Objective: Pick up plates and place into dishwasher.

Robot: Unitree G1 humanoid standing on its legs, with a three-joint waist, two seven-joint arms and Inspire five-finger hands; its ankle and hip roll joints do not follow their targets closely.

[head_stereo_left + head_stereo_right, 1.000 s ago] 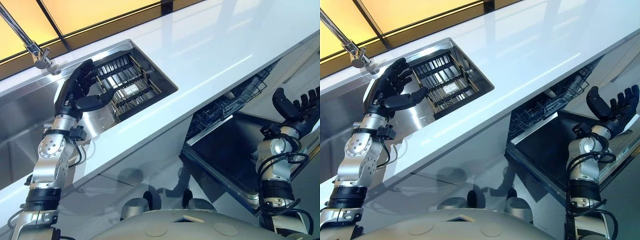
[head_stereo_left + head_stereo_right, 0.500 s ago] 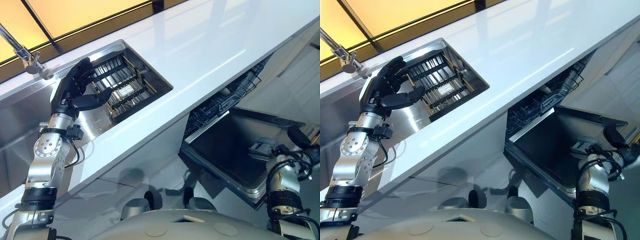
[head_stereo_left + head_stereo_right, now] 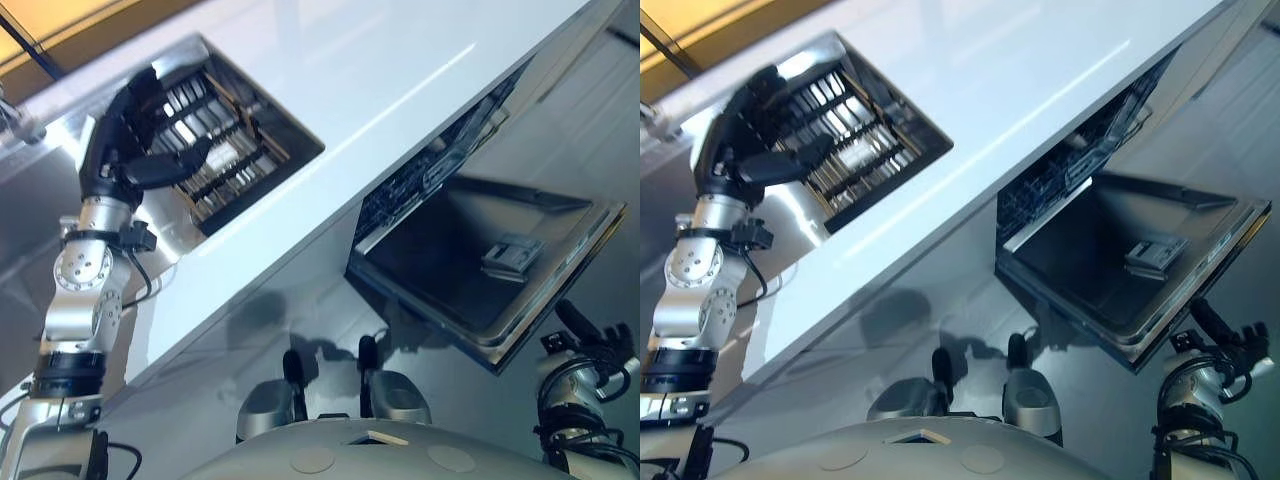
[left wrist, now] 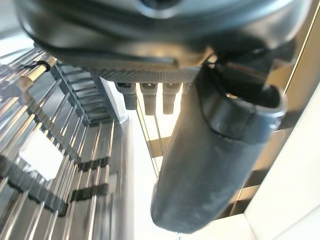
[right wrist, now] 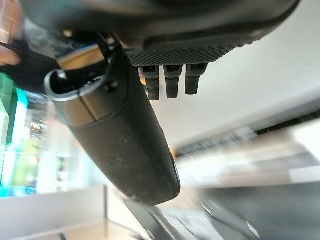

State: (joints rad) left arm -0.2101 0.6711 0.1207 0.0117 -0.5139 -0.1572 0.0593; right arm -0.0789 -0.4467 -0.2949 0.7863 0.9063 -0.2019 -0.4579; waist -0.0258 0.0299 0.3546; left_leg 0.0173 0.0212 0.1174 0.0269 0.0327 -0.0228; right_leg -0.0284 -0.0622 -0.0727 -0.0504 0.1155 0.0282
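With fingers straight and thumb spread, the left hand [image 3: 130, 140] hovers empty over the wire rack [image 3: 225, 150] sunk in the sink at upper left, not reaching for a plate, and the rack slots hold none I can make out. At lower right the right hand [image 3: 1225, 345], fingers extended in its wrist view and holding nothing, sits below the dishwasher door [image 3: 480, 265], which hangs open, its basket [image 3: 415, 185] under the white counter [image 3: 380, 70] looking empty.

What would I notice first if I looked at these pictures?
Probably the dark left hand, held open up over the slatted rack set in the sink at the far left. Next, the dishwasher door hanging wide open under the white counter, with the right hand low by its near corner.
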